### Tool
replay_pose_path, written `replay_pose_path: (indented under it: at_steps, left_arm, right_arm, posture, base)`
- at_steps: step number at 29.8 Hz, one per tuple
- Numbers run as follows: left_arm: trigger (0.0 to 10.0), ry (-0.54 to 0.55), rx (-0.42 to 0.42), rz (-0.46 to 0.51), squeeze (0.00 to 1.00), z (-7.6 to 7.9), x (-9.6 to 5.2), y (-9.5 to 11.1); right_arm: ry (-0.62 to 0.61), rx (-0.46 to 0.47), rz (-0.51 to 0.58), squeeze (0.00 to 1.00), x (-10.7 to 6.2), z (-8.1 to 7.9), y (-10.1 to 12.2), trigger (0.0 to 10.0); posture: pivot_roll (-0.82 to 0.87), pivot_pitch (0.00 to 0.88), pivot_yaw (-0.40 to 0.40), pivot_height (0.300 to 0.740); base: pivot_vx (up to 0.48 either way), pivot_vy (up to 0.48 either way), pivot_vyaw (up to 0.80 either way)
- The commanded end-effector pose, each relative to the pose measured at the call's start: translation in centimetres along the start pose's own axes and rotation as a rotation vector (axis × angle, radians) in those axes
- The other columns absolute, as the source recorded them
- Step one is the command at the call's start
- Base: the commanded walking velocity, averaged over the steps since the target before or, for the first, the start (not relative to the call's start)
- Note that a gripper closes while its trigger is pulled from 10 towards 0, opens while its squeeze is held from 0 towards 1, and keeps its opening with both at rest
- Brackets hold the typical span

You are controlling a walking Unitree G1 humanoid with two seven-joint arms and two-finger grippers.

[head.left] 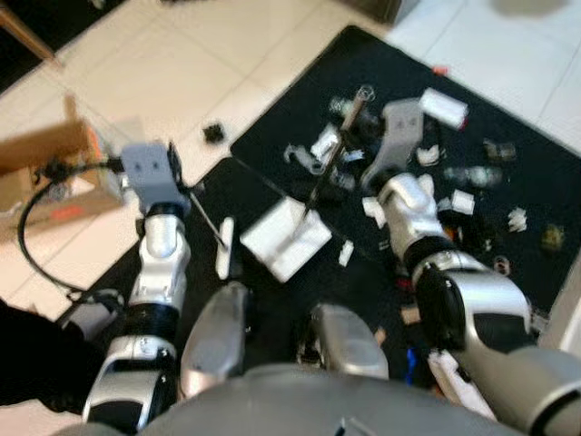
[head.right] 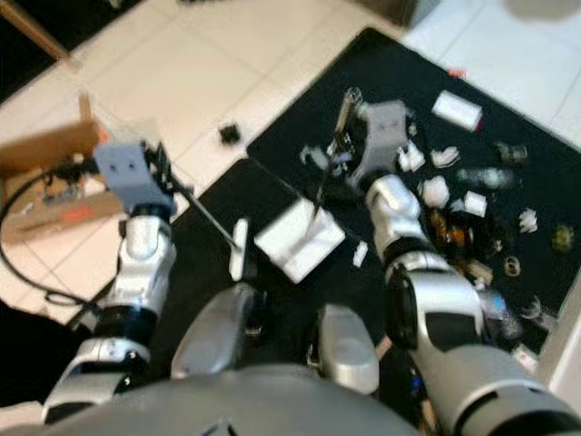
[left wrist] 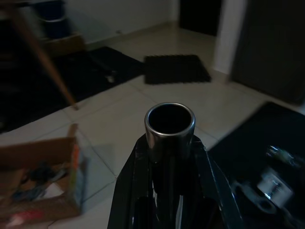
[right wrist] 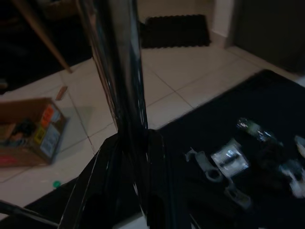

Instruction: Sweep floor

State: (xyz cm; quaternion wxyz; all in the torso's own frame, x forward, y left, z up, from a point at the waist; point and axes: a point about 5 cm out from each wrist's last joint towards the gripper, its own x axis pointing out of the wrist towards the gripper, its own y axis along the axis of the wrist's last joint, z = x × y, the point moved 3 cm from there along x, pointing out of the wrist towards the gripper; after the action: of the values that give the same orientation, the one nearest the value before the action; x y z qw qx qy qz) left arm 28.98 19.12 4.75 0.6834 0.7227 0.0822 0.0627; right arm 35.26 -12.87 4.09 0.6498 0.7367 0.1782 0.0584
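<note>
Litter (head.left: 472, 173) lies scattered over a black mat (head.left: 508, 109) on a pale tiled floor (head.left: 227, 45): white scraps, small bottles and other bits too blurred to name, mostly on the robot's right. Both arms reach forward over the mat. The right gripper (head.left: 363, 109) is clenched around a thin metal pole (head.left: 329, 163) that slants down to a white dustpan (head.left: 285, 238) resting flat on the mat, just ahead of the robot's body; in the right wrist view the shiny pole (right wrist: 116, 71) runs up between the black fingers (right wrist: 100, 186), with some of the litter (right wrist: 228, 160) on the dark mat beyond. The left gripper (head.left: 177, 177) is closed on the top end of a second thin rod (head.left: 207, 218), which slopes down to a narrow white brush head (head.left: 224, 247) standing on the mat just to the left of the dustpan; in the left wrist view the rod's open, round metal end (left wrist: 169, 125) sits gripped between the black fingers (left wrist: 214, 191). A brown cardboard box (head.left: 45, 173) with things inside sits on the tiles to the robot's left, and a black cable (head.left: 32, 241) loops near it. One small dark object (head.left: 213, 133) lies alone on the tiles, near the mat's edge. A smaller dark doormat (left wrist: 176, 69) lies farther off on the floor.
</note>
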Motion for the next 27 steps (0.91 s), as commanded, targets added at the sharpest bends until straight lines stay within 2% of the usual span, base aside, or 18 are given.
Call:
replay_pose_path:
  at_steps: [1, 19, 27]
  left_arm:
    - [10.0, -0.001, 0.063, -0.04, 0.0, -0.58, -0.51, -1.02]
    - [10.0, -0.003, 0.067, -0.046, 0.0, -0.58, -0.6, -1.21]
    - [10.0, -0.004, 0.07, -0.05, 0.0, -0.55, -0.58, -1.3]
  right_arm:
    - [0.0, -0.011, 0.035, 0.0, 0.12, 0.12, 0.74, 10.0]
    - [0.003, -0.011, 0.028, 0.0, 0.05, 0.0, 0.49, 10.0]
    - [-0.003, -0.026, 0.015, 0.0, -0.29, 0.43, 0.16, 10.0]
  posture:
    - [0.11, 0.0, -0.011, 0.74]
    - [0.11, 0.0, -0.009, 0.74]
    - [0.11, 0.0, -0.01, 0.74]
  base:
    - [0.0, 0.0, 0.78]
    - [0.0, 0.0, 0.78]
    - [0.0, 0.0, 0.78]
